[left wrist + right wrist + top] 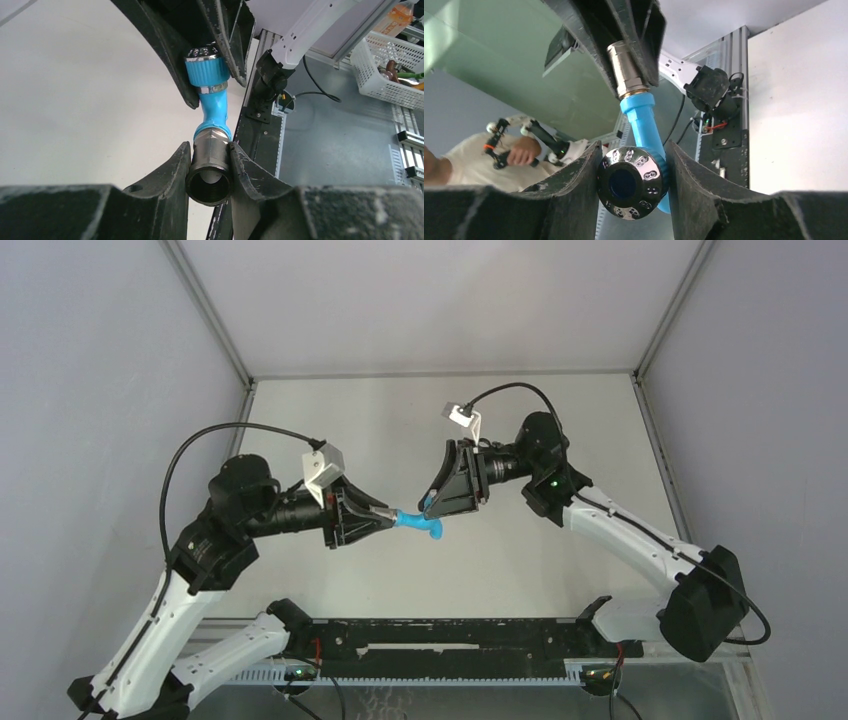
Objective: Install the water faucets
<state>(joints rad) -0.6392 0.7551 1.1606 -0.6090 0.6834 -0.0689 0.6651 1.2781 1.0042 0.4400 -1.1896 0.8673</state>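
The bright-blue bent tap is held in the air above the table between my two grippers. My left gripper is shut on the grey metal fitting at the tap's end, and its own view shows both fingers pressing the fitting's sides. My right gripper is shut on the tap's chrome knob end, which sits between its fingers in its own view. The blue body runs from the knob to the fitting.
The white table lies below, walled on three sides. A black rail runs along the near edge. A white basket with items stands beyond the rail. A person holding handles is in the background.
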